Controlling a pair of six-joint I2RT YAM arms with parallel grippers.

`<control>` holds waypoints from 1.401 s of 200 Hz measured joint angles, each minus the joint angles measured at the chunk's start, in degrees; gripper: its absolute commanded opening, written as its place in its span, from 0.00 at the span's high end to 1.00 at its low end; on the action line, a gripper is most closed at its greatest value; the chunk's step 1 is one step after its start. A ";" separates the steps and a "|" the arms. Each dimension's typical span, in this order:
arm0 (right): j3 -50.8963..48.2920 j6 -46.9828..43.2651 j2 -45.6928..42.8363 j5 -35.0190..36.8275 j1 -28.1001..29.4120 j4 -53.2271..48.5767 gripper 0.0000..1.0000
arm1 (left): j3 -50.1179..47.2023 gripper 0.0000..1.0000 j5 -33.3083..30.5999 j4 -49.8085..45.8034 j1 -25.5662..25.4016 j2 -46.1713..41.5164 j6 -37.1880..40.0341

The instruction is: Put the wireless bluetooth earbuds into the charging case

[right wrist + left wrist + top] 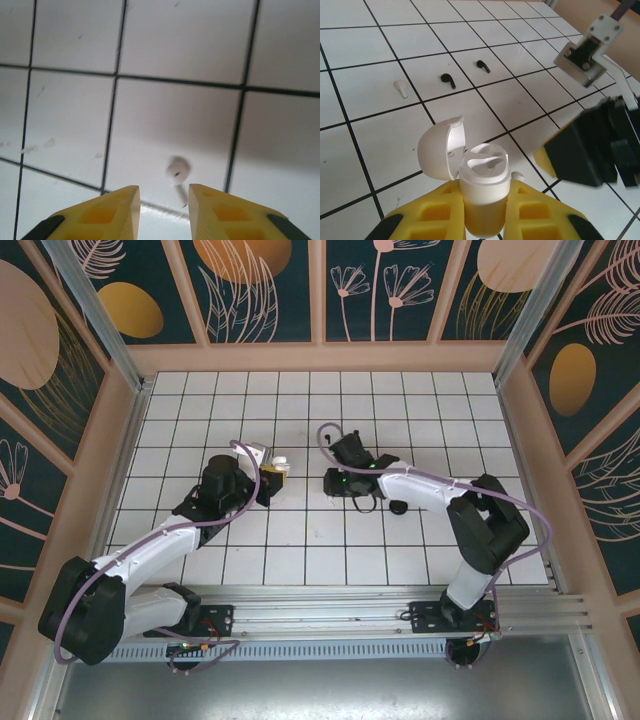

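My left gripper (483, 207) is shut on the white charging case (482, 185), held upright with its lid (437, 147) swung open to the left and both sockets empty. Two tiny black earbuds (448, 80) (482, 65) lie on the tiles beyond it. One white stemmed bud (400, 89) lies to their left, another (518, 176) to the right of the case. My right gripper (164, 200) hangs open low over a white bud (177, 172), which lies below its fingertips, untouched. In the top view the case (280, 467) and right gripper (338, 482) stand about two tiles apart.
The floor is white tile (300, 560) with dark grout, walled in by patterned panels (260, 285). A small dark object (398, 507) lies right of the right gripper. The right arm's black wrist (592, 150) looms close to the case's right side.
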 measured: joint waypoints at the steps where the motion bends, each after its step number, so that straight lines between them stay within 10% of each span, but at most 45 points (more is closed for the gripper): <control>1: 0.22 -0.09 0.11 0.20 0.33 -0.28 0.73 | 0.00 0.89 0.00 0.00 0.00 0.00 0.00; 95: 16.46 1.51 15.82 14.36 6.88 -16.76 0.77 | -2.32 0.88 -1.55 -0.59 0.00 -2.89 0.55; 280: 17.64 2.62 18.62 18.97 8.09 -21.07 0.83 | -3.04 0.89 -2.78 -1.97 0.00 -3.80 1.11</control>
